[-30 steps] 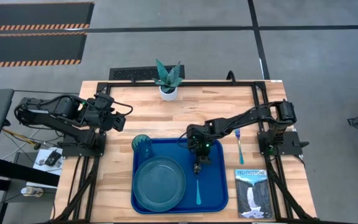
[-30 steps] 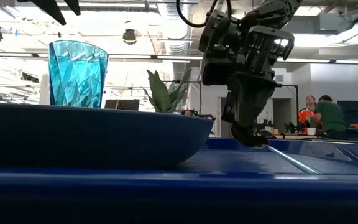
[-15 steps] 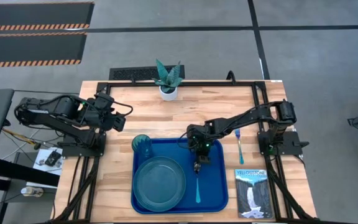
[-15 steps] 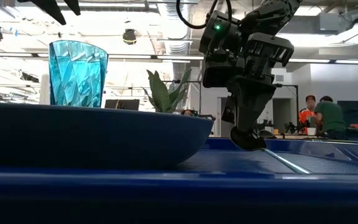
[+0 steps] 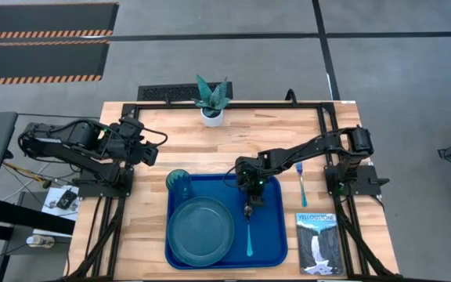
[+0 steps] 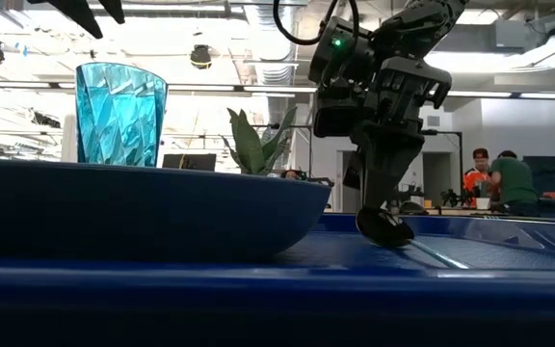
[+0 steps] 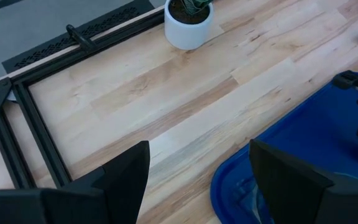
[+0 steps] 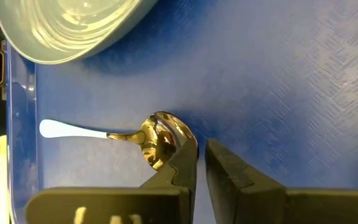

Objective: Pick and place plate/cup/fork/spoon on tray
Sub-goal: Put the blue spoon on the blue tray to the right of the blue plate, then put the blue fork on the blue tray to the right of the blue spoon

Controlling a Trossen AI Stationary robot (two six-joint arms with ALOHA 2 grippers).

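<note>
Now the right gripper [image 8: 197, 163] sits low over the tray [image 5: 272, 235], its jaws slightly parted beside the spoon [image 8: 157, 138], which lies flat on the tray just right of the plate [image 5: 200, 227]. A second ago they pinched it. Off the worktop's left edge, the left gripper [image 7: 197, 171] waits, jaws spread.

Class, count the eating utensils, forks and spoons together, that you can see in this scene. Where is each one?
2. The spoon lies on the tray, right of the plate, below the right gripper. The fork lies on the table, right of the tray. None seems hidden.
</note>
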